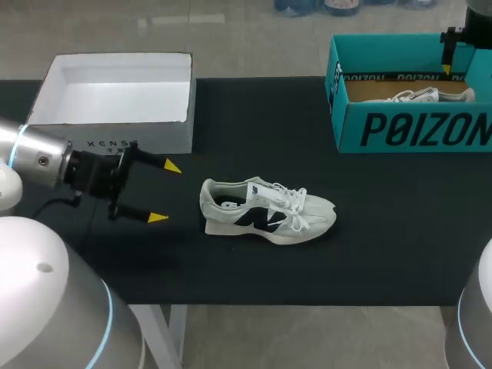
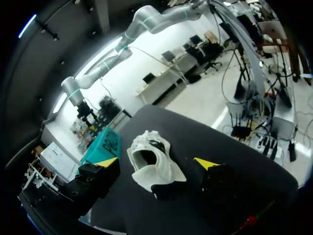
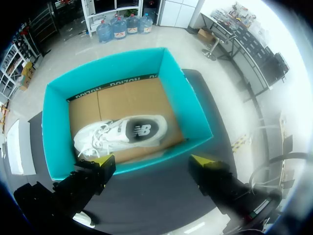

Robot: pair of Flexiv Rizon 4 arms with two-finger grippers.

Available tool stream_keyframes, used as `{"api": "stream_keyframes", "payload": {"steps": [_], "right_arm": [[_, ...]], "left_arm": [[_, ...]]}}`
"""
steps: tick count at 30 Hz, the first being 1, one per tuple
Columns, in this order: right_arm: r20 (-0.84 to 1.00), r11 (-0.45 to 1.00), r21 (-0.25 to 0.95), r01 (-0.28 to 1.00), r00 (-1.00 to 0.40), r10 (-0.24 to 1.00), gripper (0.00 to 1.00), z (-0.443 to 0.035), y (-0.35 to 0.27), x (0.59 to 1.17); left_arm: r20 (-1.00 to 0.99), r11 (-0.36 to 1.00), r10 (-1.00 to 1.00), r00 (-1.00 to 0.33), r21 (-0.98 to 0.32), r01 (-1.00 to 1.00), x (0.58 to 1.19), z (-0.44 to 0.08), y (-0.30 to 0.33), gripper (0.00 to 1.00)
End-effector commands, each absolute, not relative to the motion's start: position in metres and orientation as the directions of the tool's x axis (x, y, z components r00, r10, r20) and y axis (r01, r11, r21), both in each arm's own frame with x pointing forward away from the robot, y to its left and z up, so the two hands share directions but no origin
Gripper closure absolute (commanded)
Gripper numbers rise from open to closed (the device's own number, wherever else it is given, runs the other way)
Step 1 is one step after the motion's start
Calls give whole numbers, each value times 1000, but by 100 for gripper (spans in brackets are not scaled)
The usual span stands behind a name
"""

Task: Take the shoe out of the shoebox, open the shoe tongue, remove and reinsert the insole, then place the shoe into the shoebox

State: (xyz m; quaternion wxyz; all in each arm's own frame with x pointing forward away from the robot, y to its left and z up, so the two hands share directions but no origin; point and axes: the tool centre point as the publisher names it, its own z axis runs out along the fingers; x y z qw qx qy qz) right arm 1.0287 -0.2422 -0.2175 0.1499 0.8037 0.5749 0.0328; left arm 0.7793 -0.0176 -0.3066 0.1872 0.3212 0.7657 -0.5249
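one pale, soft-looking laced shoe sits upright on the dark matte surface, heel toward the left fingers. these stand apart and empty just short of it, lined up, i judge, to take the padded heel. the right fingers, also apart and empty, hover above the stiff teal cardboard shoebox, where a second shoe lies on the brown card floor. a white box stands open behind the left fingers.
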Motion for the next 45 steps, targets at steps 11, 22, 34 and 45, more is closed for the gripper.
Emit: {"api": "stream_keyframes", "payload": {"steps": [11, 22, 34, 45], "right_arm": [[-119, -294, 281, 914, 337, 934, 0, -218, -242, 1028], [-119, -294, 281, 914, 337, 934, 0, -218, -242, 1028], [-119, -294, 281, 914, 337, 934, 0, -218, -242, 1028], [-119, -294, 281, 914, 337, 934, 0, -218, -242, 1028]], "left_arm": [[-627, 231, 219, -747, -711, 664, 769, -316, -17, 0], [-627, 231, 219, -747, -711, 664, 769, -316, -17, 0], [-627, 231, 219, -747, -711, 664, 769, -316, -17, 0], [-627, 231, 219, -747, -711, 664, 769, -316, -17, 0]]}}
